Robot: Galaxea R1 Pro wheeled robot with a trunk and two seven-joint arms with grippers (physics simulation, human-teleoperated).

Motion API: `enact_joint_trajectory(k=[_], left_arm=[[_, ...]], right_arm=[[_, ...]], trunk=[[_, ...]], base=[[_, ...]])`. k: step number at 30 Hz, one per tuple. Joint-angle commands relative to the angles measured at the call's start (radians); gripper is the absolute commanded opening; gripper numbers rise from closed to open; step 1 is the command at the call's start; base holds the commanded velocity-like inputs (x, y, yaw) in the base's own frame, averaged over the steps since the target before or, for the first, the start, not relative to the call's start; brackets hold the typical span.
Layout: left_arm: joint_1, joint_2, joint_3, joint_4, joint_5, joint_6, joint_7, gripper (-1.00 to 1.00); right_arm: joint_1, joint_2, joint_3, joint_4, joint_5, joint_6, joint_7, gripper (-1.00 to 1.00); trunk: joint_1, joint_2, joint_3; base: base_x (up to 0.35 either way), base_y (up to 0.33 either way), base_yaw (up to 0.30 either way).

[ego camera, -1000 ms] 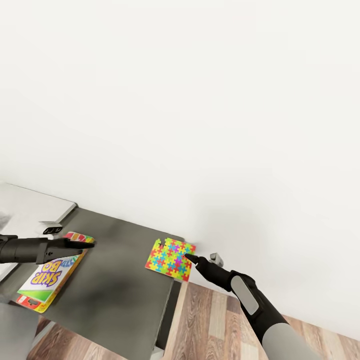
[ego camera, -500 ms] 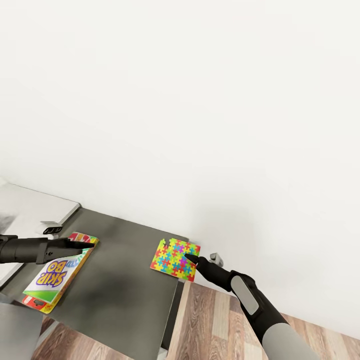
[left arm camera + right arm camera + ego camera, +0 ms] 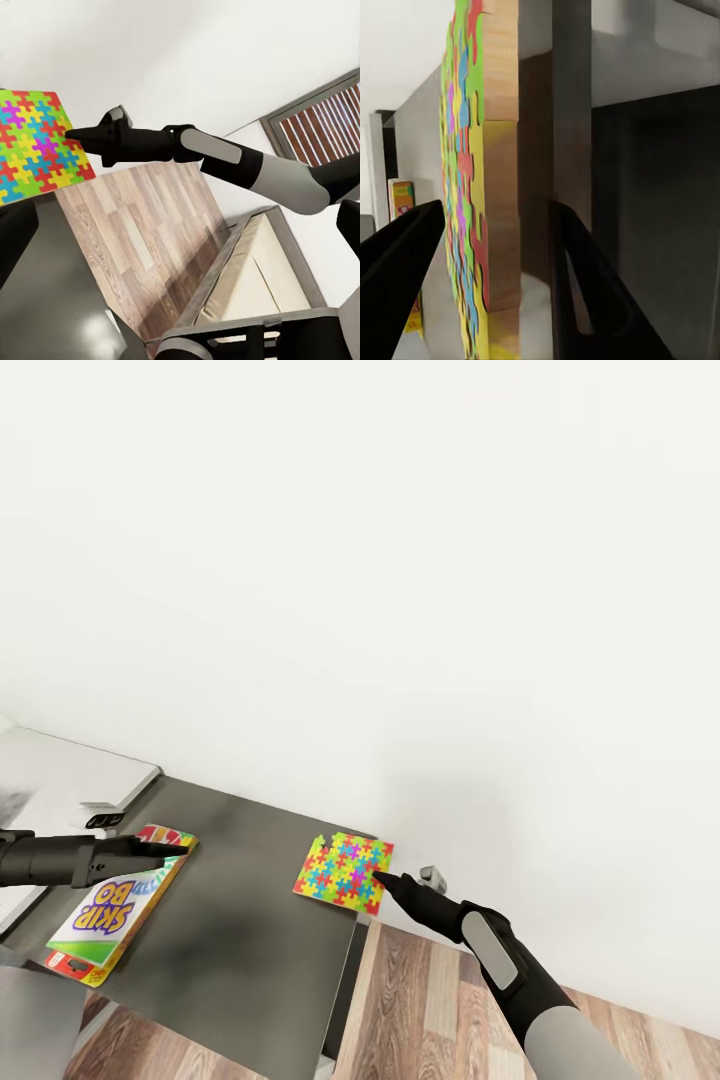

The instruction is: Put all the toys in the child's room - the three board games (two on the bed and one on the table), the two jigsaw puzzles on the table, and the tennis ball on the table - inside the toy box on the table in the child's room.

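Note:
One jigsaw puzzle (image 3: 343, 870) lies flat at the far right corner of the table's dark-grey wing (image 3: 240, 930), overhanging the edge a little. My right gripper (image 3: 380, 877) is at its right edge. In the right wrist view the gripper (image 3: 497, 204) is open, with the puzzle's thick edge (image 3: 499, 187) between the two fingers and a gap on each side. The SKIP-BO board game (image 3: 115, 905) rests on the wing's left part. My left gripper (image 3: 180, 848) hovers over the box's far end, open and holding nothing. The toy box is out of view.
The table's light-grey top (image 3: 60, 770) rises at the left behind the wing. A white wall runs close behind the table. Wood-plank floor (image 3: 430, 1000) lies right of the wing. The left wrist view shows the bed (image 3: 262, 277) and a window (image 3: 322, 112).
The view shifted slightly early on. Since half a second ago the puzzle has slid a little left, further onto the wing. Both arms have hardly moved.

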Motion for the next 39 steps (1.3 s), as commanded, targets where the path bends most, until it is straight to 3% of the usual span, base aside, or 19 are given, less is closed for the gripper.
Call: enact_joint_trajectory(k=[1, 39], left_arm=[[-0.001, 0.001, -0.003, 0.0, 0.004, 0.011, -0.002, 1.0], [-0.001, -0.001, -0.003, 0.002, 0.004, 0.011, -0.002, 1.0]], right_arm=[[0.0, 0.0, 0.0, 0.0, -0.004, 0.005, -0.001, -1.0], [0.0, 0.009, -0.001, -0.004, -0.009, 0.015, -0.003, -1.0]], trunk=[[-0.004, 0.006, 0.002], [-0.149, 0.272, 0.121]], base=[[0.0, 0.0, 0.0], [0.0, 0.0, 0.0]])
